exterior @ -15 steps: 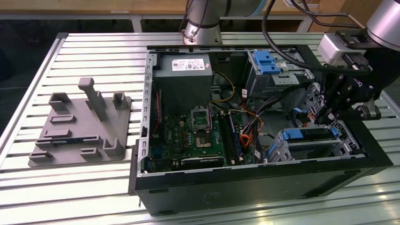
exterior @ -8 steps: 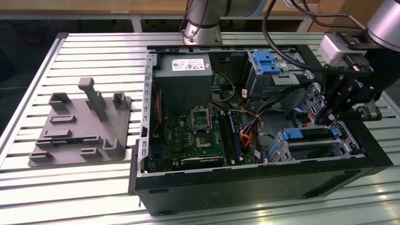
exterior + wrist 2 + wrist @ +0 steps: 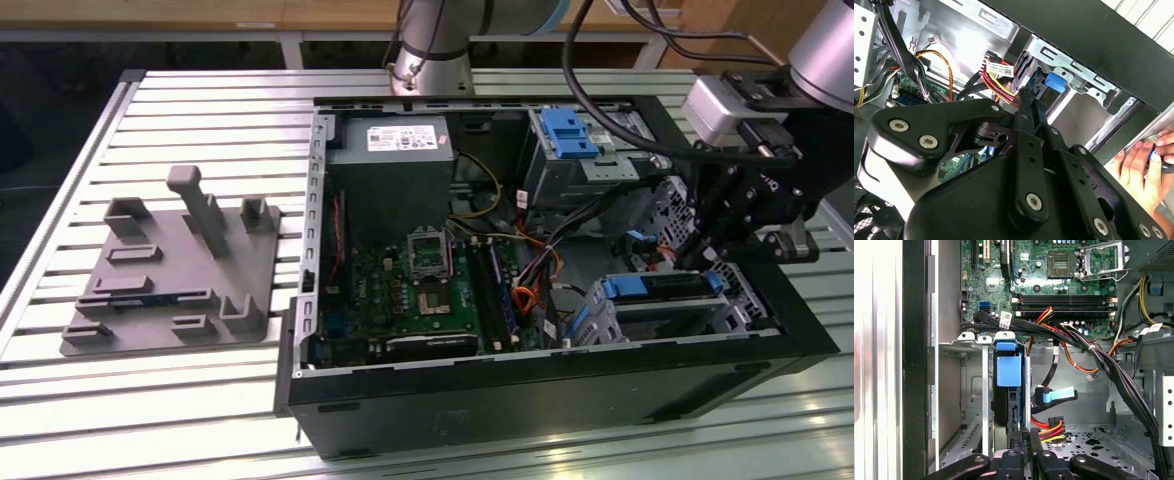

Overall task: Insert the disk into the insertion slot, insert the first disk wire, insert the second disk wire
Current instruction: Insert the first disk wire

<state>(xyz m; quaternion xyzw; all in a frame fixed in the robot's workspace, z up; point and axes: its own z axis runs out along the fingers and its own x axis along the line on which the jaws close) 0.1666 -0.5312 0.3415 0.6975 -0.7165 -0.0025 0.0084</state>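
- One disk (image 3: 1008, 371) was seen sitting in one insertion slot (image 3: 971, 390), blue frame end showing.
- Slot was found inside one black case (image 3: 561, 385), set on bench (image 3: 200, 400).
- One hand (image 3: 1026, 436) was held just beside disk, its two fingers closed to one small gap.
- One red-and-yellow wire bunch (image 3: 1050, 424) was seen near hand.
- One grey holder plate (image 3: 174, 280) was laid beside case.
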